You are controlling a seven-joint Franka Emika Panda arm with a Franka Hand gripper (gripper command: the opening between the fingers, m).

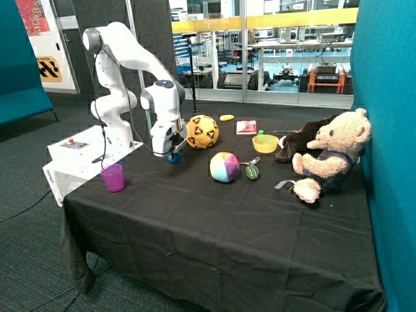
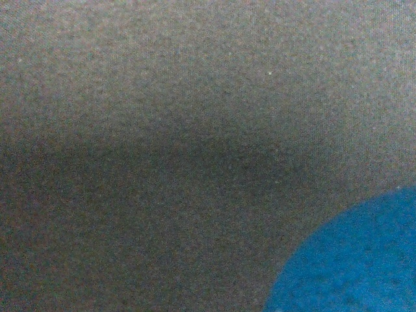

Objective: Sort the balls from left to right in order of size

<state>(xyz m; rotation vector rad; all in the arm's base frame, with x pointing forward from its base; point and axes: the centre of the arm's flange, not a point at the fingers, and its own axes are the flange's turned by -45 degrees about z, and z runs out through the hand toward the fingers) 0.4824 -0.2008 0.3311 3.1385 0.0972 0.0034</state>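
Blue is what I have at my hand [image 1: 172,155]: a small blue ball [image 1: 173,158] sits right at the fingertips, low over the black tabletop [image 1: 214,221], just beside the yellow patterned ball [image 1: 202,132]. My wrist view shows only dark cloth and a curve of that blue ball [image 2: 351,260] at its edge. I cannot tell whether I am gripping the ball or merely poised over it, nor how far apart my fingers stand.

Further along the cloth lie the multicoloured ball [image 1: 224,167] and, just beside it, a small green ball [image 1: 252,172]. Those three run from large to small, and by my judgement the blue one is out of place next to the largest, so the sorting looks unfinished.

Risks from here, as I see them: the blue ball is round and small, and lies off-centre in my wrist view, so a badly centred closing could squirt it away across the cloth. It could roll into the yellow ball and nudge that out of line. If I carry it over the row, a low pass might clip the multicoloured ball. The pink cup [image 1: 113,177] stands well apart and seems safe; the teddy bear [image 1: 330,156] crowds the far end where a small ball may need room.
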